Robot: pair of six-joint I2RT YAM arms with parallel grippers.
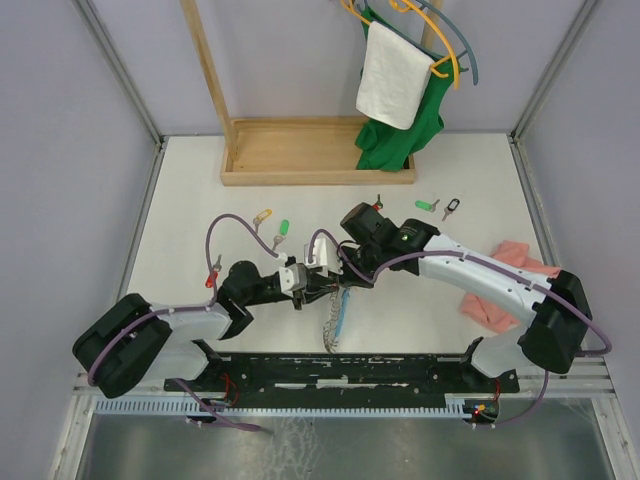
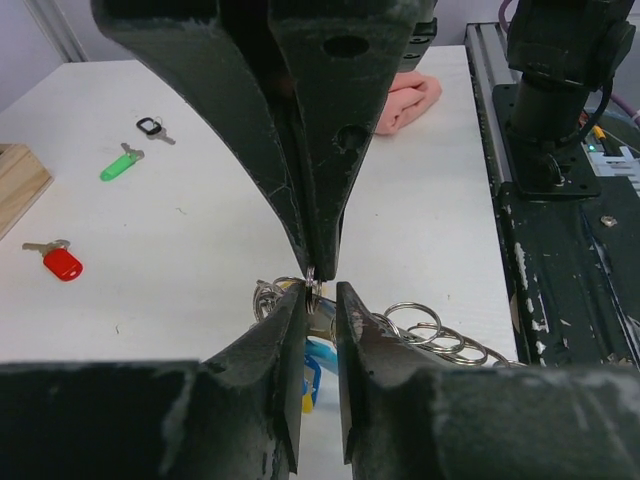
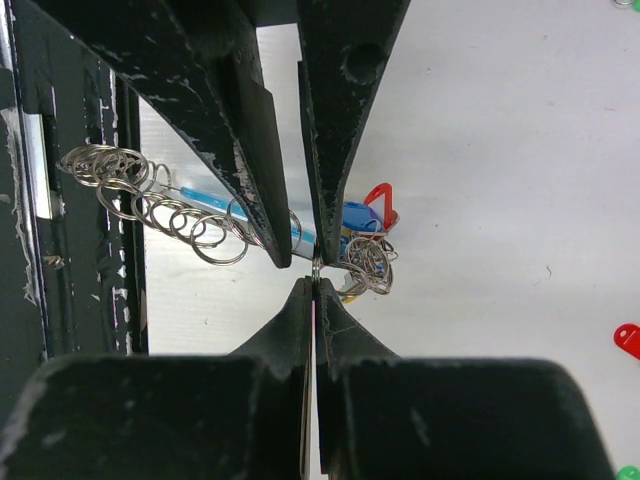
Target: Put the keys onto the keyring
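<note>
The two grippers meet tip to tip over the table's middle. My right gripper [image 1: 328,268] [image 3: 316,280] [image 2: 318,270] is shut on a small split ring [image 2: 313,276]. My left gripper [image 1: 308,288] [image 2: 320,290] [image 3: 303,258] faces it with a narrow gap between its jaws, and that ring sits against one pad. The keyring [image 1: 335,320] [image 2: 430,325] [image 3: 190,215] lies just beneath, its light-blue tube crossing behind the left fingertips, its bunch of tagged keys [image 3: 365,265] beside them. Loose keys lie apart: red [image 2: 62,262], green [image 2: 118,165], black [image 2: 150,127], yellow [image 1: 262,215].
A pink cloth [image 1: 510,270] lies at the right by the right arm. A wooden rack base [image 1: 320,150] with hung green and white clothes [image 1: 395,90] stands at the back. The black base rail [image 1: 350,368] runs along the near edge.
</note>
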